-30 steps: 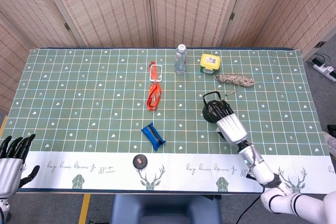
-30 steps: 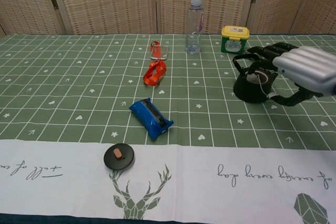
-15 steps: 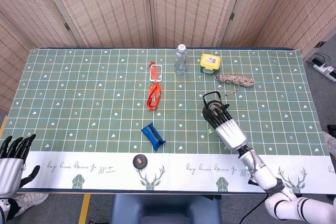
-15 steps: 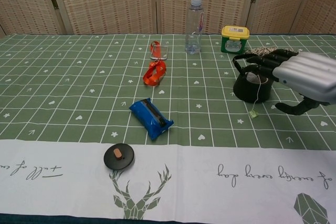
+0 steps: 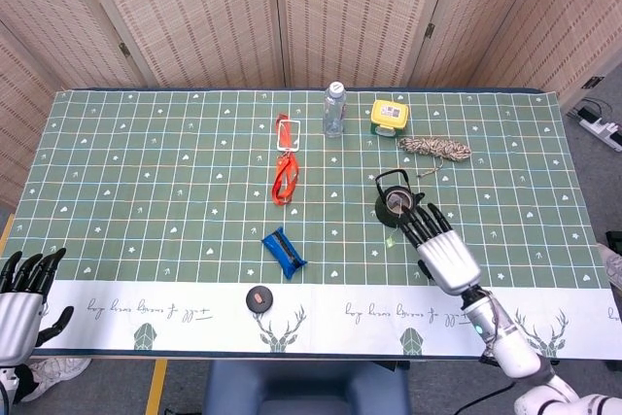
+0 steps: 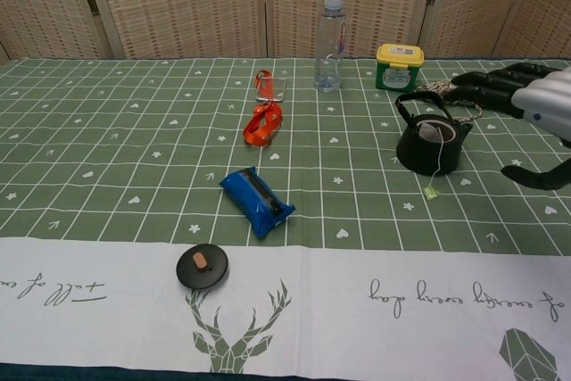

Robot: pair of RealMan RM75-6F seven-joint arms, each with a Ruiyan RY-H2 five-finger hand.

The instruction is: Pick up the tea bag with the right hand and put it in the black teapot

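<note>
The black teapot (image 5: 393,203) (image 6: 430,143) stands lidless on the green cloth, right of centre. The tea bag (image 6: 432,134) lies inside its mouth, with the string hanging down the front and a small green tag (image 6: 431,193) (image 5: 389,240) resting on the cloth. My right hand (image 5: 443,251) (image 6: 526,104) is open with fingers spread, to the near right of the teapot and apart from it. Beyond the table's near left corner my left hand (image 5: 21,300) hangs open, holding nothing.
The black teapot lid (image 6: 202,266) lies on the white border near the front. A blue packet (image 6: 257,202), orange strap (image 6: 262,124), clear bottle (image 6: 329,31), yellow-lidded box (image 6: 398,66) and rope coil (image 5: 436,148) sit around the cloth.
My right hand let go above the teapot and pulled back toward the near right. The tea bag's string and tag now hang down the pot's front.
</note>
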